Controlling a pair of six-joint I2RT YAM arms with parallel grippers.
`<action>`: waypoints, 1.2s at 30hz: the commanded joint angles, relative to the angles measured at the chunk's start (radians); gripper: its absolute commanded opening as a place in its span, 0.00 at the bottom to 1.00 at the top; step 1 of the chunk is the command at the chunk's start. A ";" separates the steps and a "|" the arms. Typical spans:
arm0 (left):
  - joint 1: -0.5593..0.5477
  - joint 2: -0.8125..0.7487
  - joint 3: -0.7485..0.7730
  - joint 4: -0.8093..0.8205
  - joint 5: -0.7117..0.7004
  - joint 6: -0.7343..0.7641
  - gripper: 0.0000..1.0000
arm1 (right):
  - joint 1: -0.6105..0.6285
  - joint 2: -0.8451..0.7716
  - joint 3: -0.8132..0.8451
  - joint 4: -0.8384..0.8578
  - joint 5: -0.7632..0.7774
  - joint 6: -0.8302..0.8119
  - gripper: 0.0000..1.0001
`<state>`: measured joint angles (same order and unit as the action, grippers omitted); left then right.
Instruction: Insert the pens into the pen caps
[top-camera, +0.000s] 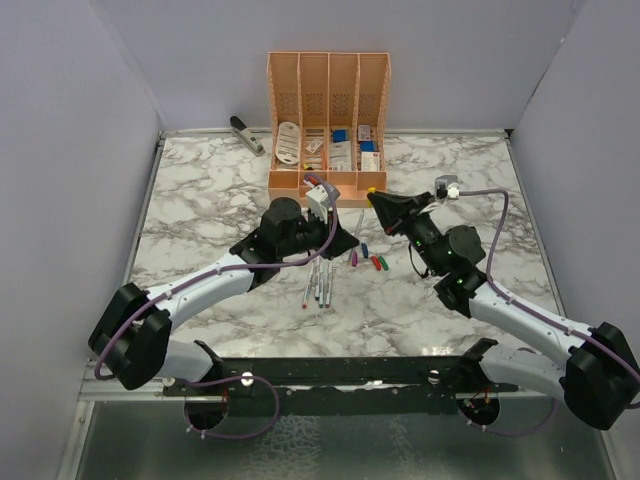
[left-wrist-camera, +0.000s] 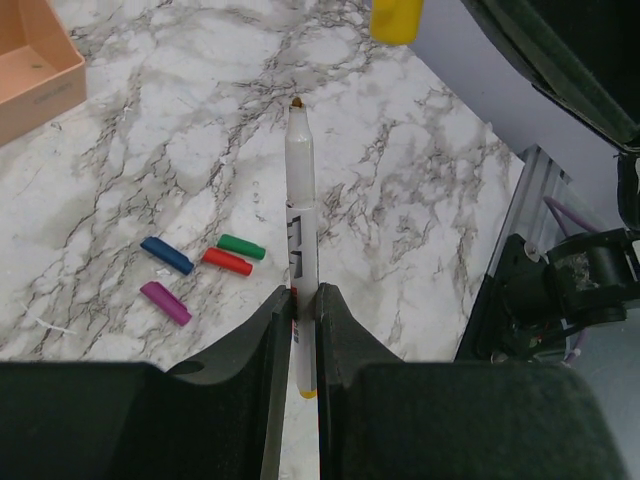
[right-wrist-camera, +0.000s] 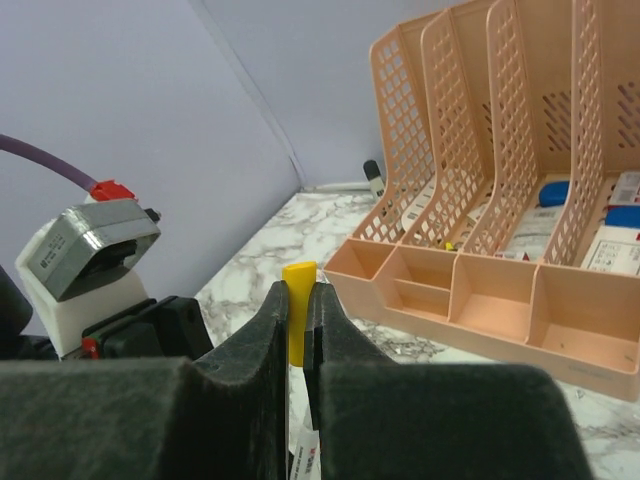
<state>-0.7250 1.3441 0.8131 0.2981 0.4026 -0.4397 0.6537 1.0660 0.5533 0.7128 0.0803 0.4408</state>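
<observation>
Marble surface (top-camera: 200, 200): white with grey veins; carries everything below.
Left gripper (left-wrist-camera: 303, 295): clenched on one pen (left-wrist-camera: 300, 200), fingers pinching the lower part of the barrel.
Held pen: whitish barrel running straight up the centre of the left wrist frame, small dark tip at the top, raised off the surface.
Right gripper (right-wrist-camera: 297, 300): clamped on the yellow cap (right-wrist-camera: 299, 275); the cap's top pokes up between the fingers.
Pen versus yellow cap: in the left wrist frame the cap sits at the top edge, up and right of the tip; the two are apart.
Loose caps: blue cap (left-wrist-camera: 167, 254), green cap (left-wrist-camera: 241, 246), red cap (left-wrist-camera: 227, 261) and purple cap (left-wrist-camera: 165, 302) lie flat in a cluster, left of the held pen in the left wrist frame; green and red are just beside each other.
Loose pens (top-camera: 320, 282): a small group lying on the surface at centre frame, just left of the loose caps.
Orange organiser (top-camera: 328, 90): upper centre, against the back wall, compartments holding stationery.
Stapler (top-camera: 246, 134): upper left, beside the organiser.
</observation>
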 joint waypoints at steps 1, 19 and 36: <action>-0.007 -0.022 0.036 0.053 0.050 -0.026 0.00 | 0.006 0.002 -0.018 0.141 0.005 -0.011 0.02; -0.011 -0.081 -0.008 0.086 0.063 -0.019 0.00 | 0.006 0.032 -0.024 0.148 0.004 -0.018 0.02; -0.011 -0.053 -0.017 0.085 0.072 -0.017 0.00 | 0.006 0.046 0.006 0.134 -0.025 0.060 0.02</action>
<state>-0.7288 1.2850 0.8074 0.3511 0.4488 -0.4595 0.6537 1.1023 0.5369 0.8379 0.0795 0.4618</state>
